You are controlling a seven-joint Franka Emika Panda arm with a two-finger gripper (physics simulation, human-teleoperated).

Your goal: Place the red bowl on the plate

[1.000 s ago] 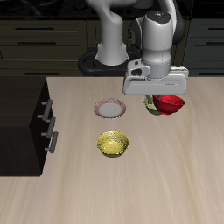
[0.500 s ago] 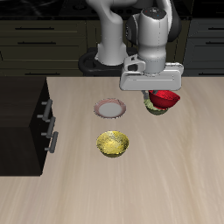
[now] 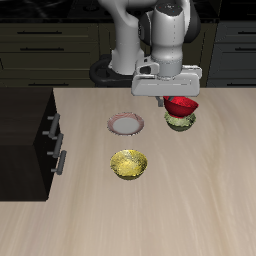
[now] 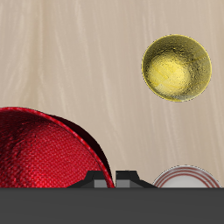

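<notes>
the gripper (image 3: 180,97) grips the red bowl (image 3: 182,105), lifted at upper right, above the olive-green bowl (image 3: 180,123); the plate (image 3: 125,124) sits centre.

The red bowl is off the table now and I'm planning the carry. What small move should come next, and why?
Probably carry it sideways toward the plate, keeping the height. The red bowl hangs in the pincer above the olive-green bowl, clear of it, while the plate lies bare beside that bowl, farther back than the yellow bowl. Lowering should wait until the bowl is over the plate.
</notes>
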